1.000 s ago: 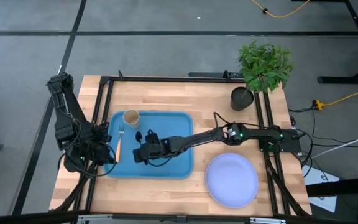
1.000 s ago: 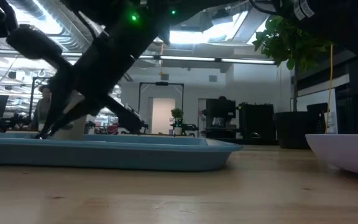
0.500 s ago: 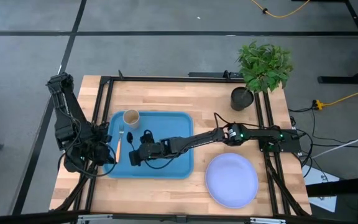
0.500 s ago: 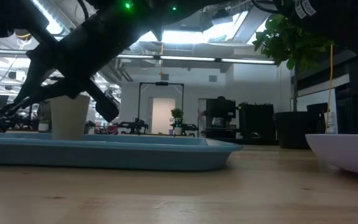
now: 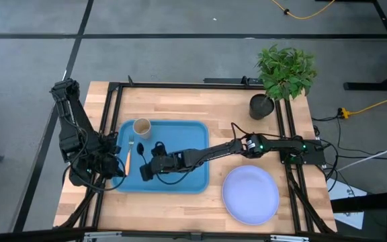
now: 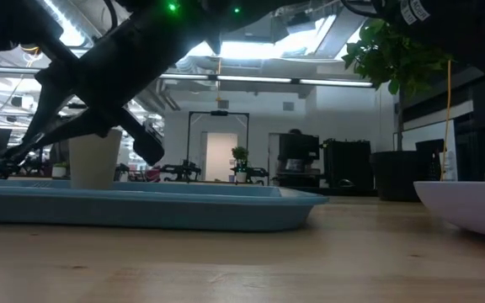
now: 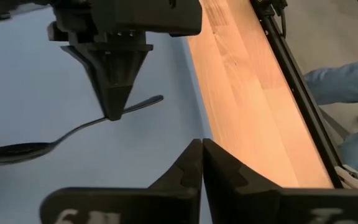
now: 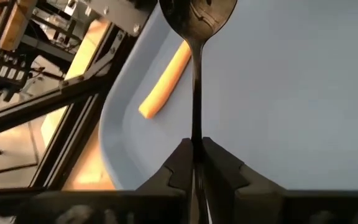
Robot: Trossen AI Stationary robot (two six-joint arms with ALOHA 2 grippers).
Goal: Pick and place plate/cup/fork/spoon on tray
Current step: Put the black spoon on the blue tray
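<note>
Since a second ago my right pincer [image 5: 146,171] has risen off the tray [image 5: 187,181] and shifted toward the fork [image 5: 129,154], carrying the spoon [image 8: 196,37] with it. From above I can plainly pick out the spoon's bowl beyond the dark pincer; the right wrist view shows its handle between the fingertips [image 8: 180,163], which sit narrowly parted around it, bowl held in the air near the fork's orange handle. I see the right arm stretched low across the tabletop [image 5: 180,107]. My left pincer [image 7: 201,165] waits at the tray's left rim, fingers pressed together and empty. The cup [image 5: 142,127] stands on the tray; the plate [image 5: 250,195] lies on the tabletop beside it.
</note>
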